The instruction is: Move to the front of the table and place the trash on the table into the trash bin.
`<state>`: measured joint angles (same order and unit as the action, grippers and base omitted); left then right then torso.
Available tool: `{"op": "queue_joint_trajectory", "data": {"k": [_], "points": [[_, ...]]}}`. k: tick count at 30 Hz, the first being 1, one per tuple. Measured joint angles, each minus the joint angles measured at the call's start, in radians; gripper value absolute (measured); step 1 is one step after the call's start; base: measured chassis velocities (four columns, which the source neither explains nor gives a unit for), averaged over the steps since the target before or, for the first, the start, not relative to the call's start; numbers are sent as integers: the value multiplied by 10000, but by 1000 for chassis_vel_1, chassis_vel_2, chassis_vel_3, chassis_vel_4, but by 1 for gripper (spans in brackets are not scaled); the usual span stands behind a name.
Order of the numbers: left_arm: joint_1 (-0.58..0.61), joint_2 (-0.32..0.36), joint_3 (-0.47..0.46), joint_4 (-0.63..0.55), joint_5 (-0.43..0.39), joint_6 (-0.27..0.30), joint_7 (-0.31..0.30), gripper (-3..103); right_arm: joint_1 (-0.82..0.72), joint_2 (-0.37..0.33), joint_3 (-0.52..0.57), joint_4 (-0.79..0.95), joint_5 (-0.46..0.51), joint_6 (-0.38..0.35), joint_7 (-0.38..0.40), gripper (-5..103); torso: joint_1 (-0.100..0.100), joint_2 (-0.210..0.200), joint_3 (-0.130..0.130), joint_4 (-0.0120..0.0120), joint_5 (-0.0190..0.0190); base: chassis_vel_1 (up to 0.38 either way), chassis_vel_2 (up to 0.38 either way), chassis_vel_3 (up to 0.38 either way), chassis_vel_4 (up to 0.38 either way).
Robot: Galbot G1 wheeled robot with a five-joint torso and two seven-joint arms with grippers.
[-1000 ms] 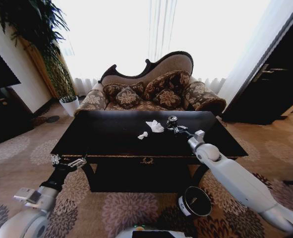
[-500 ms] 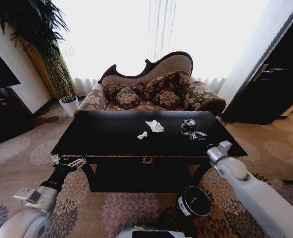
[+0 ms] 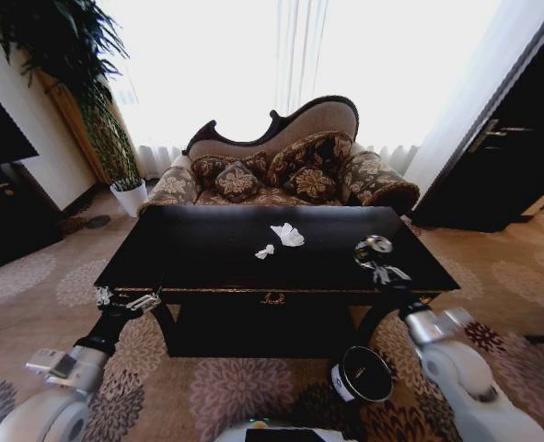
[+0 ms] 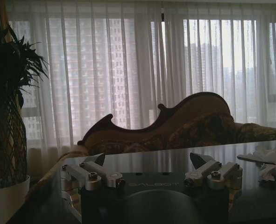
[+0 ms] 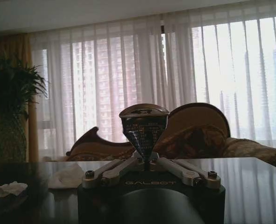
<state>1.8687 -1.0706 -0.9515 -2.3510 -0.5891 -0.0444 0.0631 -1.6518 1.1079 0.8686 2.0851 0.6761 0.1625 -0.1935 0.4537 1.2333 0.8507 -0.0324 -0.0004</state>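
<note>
Reaching up from our lower right, our right arm rises over the near right edge of the table (image 3: 207, 253), forearm angled forward and wrist bent so the right gripper (image 3: 378, 261) sits above the glossy black top near its right end. Its fingers are pinched together on a small dark shiny can (image 3: 374, 246); in the right wrist view the can (image 5: 144, 127) stands between the closed fingertips of the gripper (image 5: 146, 161), lifted clear of the tabletop.

Our left arm is held low at the left, elbow bent, with the left gripper (image 3: 126, 300) just at the near left corner of the table. In the left wrist view its fingers (image 4: 95, 169) are spread wide with nothing between them, level with the table's surface.

Near the middle of the table lie two crumpled white paper wads: the larger wad (image 3: 288, 235) farther from us, the smaller wad (image 3: 265, 250) just to its near left. They are well apart from both grippers.

On the patterned carpet, in front of the table's near right side, stands the trash bin (image 3: 362, 375), a dark round bucket with a white label, below and nearer to us than the held can
</note>
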Motion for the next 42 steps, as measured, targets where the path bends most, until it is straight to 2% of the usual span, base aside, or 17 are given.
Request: {"op": "queue_joint_trajectory", "data": {"k": [1,3,7,8,11,19,32,37,42], "points": [[0,0,0,0,0,0,0,100,-247,371,104,-8,-4,172,-86,0,0,0,0,-1,-1,0,0,0,0],[0,1,0,0,0,0,0,100,-433,649,150,-75,-4,343,-190,0,0,0,0,-1,0,0,0,0,0],[0,0,0,0,0,0,0,100,-939,1594,89,-1190,-221,1437,-723,0,0,0,1,-2,3,0,0,0,0],[0,0,0,0,0,0,0,100,-939,1594,89,-1190,-221,1437,-723,0,0,0,1,-2,3,0,0,0,0],[-1,0,-1,0,0,-1,0,100,-1037,1914,39,-2006,-63,2148,-1212,0,1,-1,1,0,4,0,0,0,0],[-1,0,0,0,0,1,0,100,-995,2363,-96,-2976,85,2875,-1612,0,1,-1,1,0,0,0,0,0,0],[0,0,0,0,0,1,0,100,-328,2485,-844,-5302,-571,3593,-1516,0,1,-1,2,0,1,0,0,0,0],[0,0,0,0,0,1,0,100,569,2257,-1516,-7381,-1051,3673,-1060,0,1,-2,2,-1,4,0,0,0,0],[0,0,0,0,0,1,0,100,1115,2129,-1661,-8485,-1409,3784,-854,0,2,-2,2,0,2,0,0,0,0]]}}
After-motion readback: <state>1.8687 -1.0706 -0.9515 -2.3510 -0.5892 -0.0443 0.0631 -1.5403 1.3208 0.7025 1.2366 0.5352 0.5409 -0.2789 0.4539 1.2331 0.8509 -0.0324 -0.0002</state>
